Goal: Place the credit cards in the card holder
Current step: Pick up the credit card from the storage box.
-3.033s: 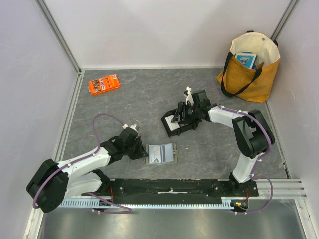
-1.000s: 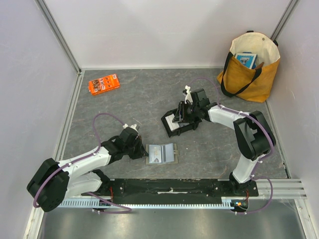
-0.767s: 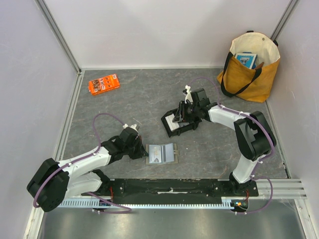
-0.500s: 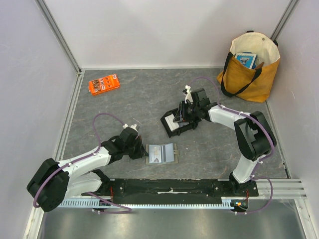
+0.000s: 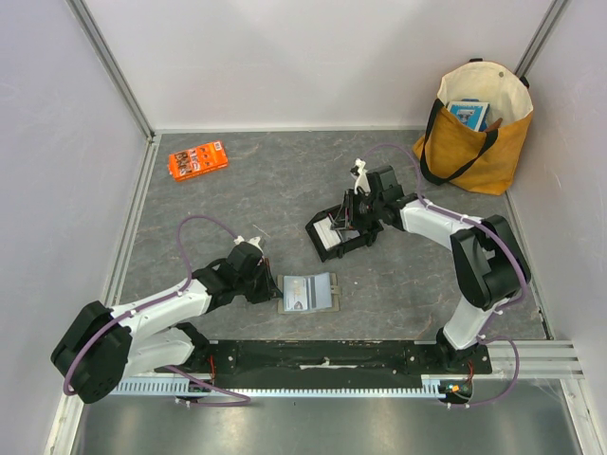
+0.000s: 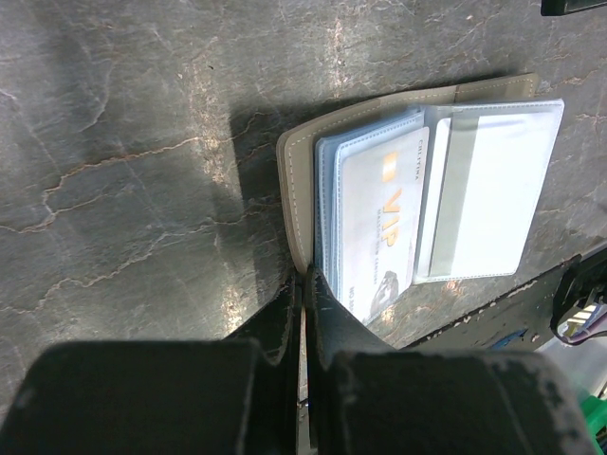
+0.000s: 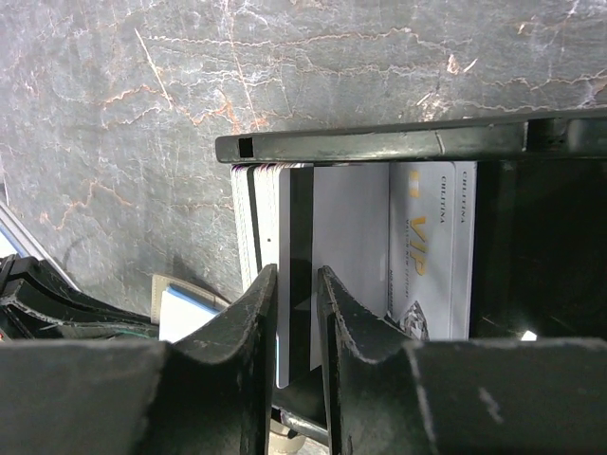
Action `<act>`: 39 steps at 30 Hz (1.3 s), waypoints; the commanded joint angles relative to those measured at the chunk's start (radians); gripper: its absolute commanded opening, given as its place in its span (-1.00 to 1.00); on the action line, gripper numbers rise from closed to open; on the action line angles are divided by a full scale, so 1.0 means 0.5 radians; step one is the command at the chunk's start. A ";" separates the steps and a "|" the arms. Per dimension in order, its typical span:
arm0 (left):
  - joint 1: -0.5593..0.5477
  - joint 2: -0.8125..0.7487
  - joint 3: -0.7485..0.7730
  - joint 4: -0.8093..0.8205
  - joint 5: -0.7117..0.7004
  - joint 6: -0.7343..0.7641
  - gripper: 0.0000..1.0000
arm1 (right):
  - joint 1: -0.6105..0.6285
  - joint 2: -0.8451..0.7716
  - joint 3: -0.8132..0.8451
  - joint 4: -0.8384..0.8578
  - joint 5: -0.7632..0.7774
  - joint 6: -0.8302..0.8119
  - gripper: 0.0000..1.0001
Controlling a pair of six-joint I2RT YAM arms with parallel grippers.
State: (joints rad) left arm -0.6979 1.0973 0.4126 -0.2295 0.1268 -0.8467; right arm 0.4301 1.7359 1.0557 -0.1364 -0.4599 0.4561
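Observation:
The taupe card holder [image 5: 306, 292] lies open on the table near the front. In the left wrist view it [image 6: 302, 190] shows a pale blue inner face with one white VIP card [image 6: 384, 218] in a sleeve. My left gripper [image 5: 268, 288] is shut on its cover edge [image 6: 305, 280]. My right gripper [image 5: 344, 220] hangs over the black tray [image 5: 334, 248]. In the right wrist view a stack of credit cards [image 7: 254, 218] stands on edge at the tray's left and a VIP card [image 7: 432, 246] lies flat. My right gripper [image 7: 296, 284] is slightly open, with one card's edge between the fingers.
An orange packet [image 5: 197, 159] lies at the back left. A yellow tote bag [image 5: 474, 133] stands at the back right corner. The black tray's rim [image 7: 379, 145] runs across the right wrist view. Grey walls close in the table on three sides.
My right gripper has shifted a little over the black tray, and the tray has stayed in place. My left arm and the card holder have not moved.

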 commanded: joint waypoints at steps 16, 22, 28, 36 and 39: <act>-0.006 -0.013 0.049 0.042 0.029 0.076 -0.96 | -0.038 0.072 0.054 -0.086 0.297 -0.077 -0.64; -0.009 0.008 0.061 0.045 0.029 0.083 -0.96 | -0.017 0.084 0.134 -0.187 0.404 -0.185 -0.50; -0.006 0.008 0.065 0.048 0.035 0.080 -0.96 | 0.008 0.099 0.180 -0.178 0.313 -0.206 -0.67; -0.009 -0.007 0.058 0.036 0.035 0.080 -0.96 | 0.060 0.062 0.217 -0.224 0.324 -0.255 -0.83; -0.006 -0.007 0.055 0.036 0.041 0.080 -0.96 | 0.115 0.111 0.251 -0.276 0.419 -0.280 -0.74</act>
State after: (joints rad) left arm -0.6979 1.1015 0.4126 -0.2295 0.1341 -0.8463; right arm 0.4438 1.7775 1.1233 -0.2417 -0.2878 0.3473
